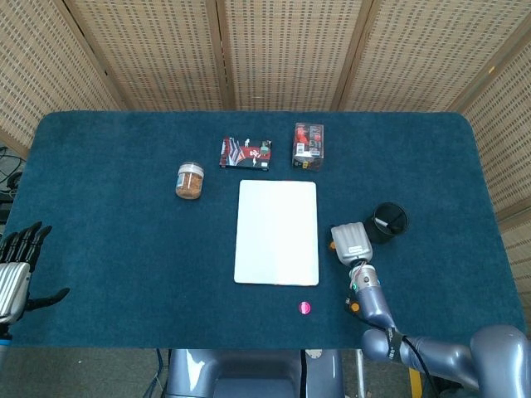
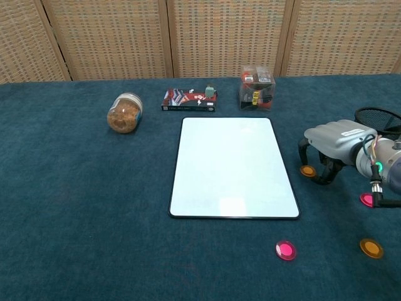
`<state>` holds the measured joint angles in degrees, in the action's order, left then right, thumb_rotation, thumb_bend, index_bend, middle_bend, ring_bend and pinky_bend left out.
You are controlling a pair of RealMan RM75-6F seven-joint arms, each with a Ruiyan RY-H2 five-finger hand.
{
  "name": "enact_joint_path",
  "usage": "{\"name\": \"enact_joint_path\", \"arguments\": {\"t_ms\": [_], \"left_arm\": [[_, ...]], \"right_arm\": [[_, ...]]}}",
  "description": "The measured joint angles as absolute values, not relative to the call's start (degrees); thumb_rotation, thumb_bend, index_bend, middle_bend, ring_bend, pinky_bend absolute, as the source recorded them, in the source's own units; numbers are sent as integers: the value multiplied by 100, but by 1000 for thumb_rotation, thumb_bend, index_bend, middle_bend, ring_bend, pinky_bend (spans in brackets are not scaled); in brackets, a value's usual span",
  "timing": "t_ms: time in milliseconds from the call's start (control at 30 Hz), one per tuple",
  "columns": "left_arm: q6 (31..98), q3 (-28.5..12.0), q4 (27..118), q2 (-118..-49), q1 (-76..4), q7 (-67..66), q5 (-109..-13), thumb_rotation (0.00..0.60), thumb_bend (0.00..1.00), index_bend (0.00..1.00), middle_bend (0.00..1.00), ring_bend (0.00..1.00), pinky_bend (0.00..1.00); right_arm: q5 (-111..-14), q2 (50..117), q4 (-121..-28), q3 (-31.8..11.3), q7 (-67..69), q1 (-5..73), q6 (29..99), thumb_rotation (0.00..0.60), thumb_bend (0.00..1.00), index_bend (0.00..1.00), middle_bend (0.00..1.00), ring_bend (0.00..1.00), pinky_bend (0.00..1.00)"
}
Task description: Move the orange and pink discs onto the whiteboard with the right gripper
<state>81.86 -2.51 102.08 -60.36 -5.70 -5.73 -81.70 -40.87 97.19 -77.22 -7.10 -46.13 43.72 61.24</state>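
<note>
Reaching for first orange disc (image 2: 307, 170) just right of whiteboard (image 2: 233, 168), right hand (image 2: 333, 143) over it, fingers (image 2: 303, 150) curled, gripping nothing; next, pinching and lifting across.

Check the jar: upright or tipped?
Tipped. The jar lies on its side on the table, left of the whiteboard, lid end facing away in the chest view.
</note>
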Motion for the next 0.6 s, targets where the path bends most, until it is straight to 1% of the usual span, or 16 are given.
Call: {"name": "enact_joint_path", "arguments": {"t_ms": [133, 233, 600], "left_arm": [[8181, -249, 10205, -6039, -572, -572, -8164, 600, 0, 0, 0, 0, 0], [8187, -249, 10206, -6039, -571, -577, -8163, 600, 0, 0, 0, 0, 0], [8153, -245, 10213, -6025, -584, -566, -8139, 600, 0, 0, 0, 0, 0]], "right_arm": [[-4155, 9744, -7641, -697, -4582, 4347, 6105, 600, 361, 490, 1000, 1000, 1000], [-4198, 9758, -7599, -690, -4534, 4322, 6079, 600, 363, 514, 1000, 1000, 1000], [-4361, 9721, -7657, -791, -4384, 4289, 6054, 600, 363, 530, 1000, 1000, 1000]]}}
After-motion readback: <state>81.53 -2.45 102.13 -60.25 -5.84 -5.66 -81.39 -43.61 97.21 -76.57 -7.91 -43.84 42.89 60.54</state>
